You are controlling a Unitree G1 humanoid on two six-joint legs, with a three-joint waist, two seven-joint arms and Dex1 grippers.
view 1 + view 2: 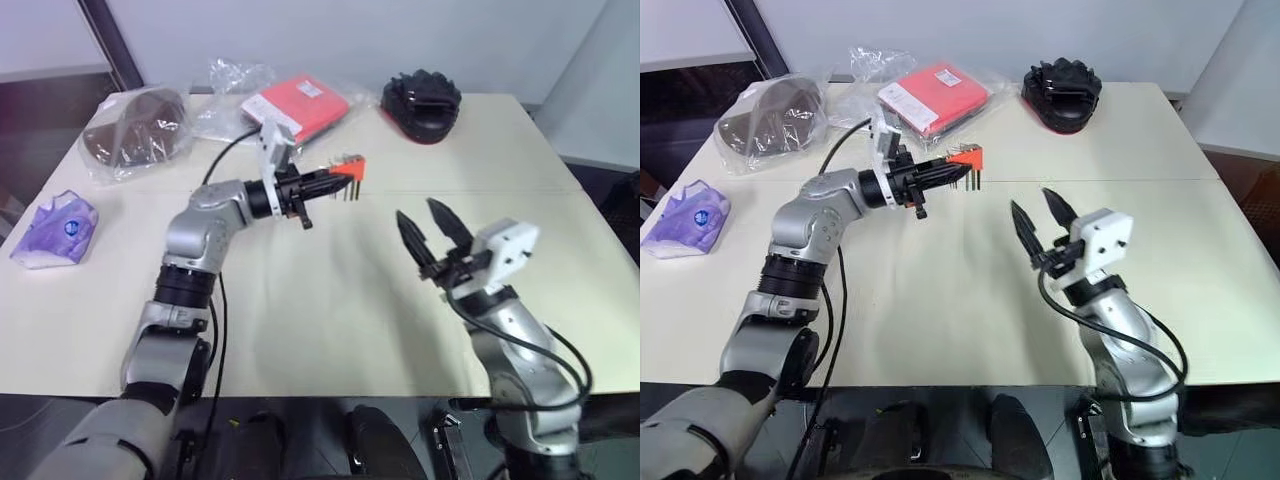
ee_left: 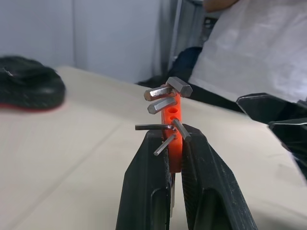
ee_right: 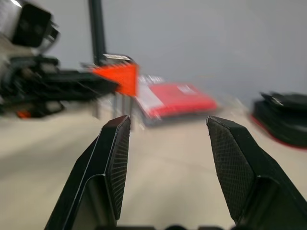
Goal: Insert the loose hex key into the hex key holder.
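My left gripper (image 1: 338, 181) is shut on the hex key holder (image 1: 355, 171), a small orange-red block held in the air over the far middle of the table (image 1: 330, 320). Several short grey keys hang from the holder. In the left wrist view the holder (image 2: 173, 112) stands between the black fingers (image 2: 148, 182), and a thin dark key (image 2: 152, 127) sticks out of it sideways. I cannot tell which key is the loose hex key. My right gripper (image 1: 417, 210) is open and empty, to the right of the holder and nearer to me, its tips pointing up towards it.
At the table's far edge lie a flat red packet in clear plastic (image 1: 300, 105) and a black object (image 1: 422, 103). A brown item in a clear bag (image 1: 135, 130) and a purple pack (image 1: 58, 230) sit at the left. A person in white (image 2: 254, 43) is to the right of the table.
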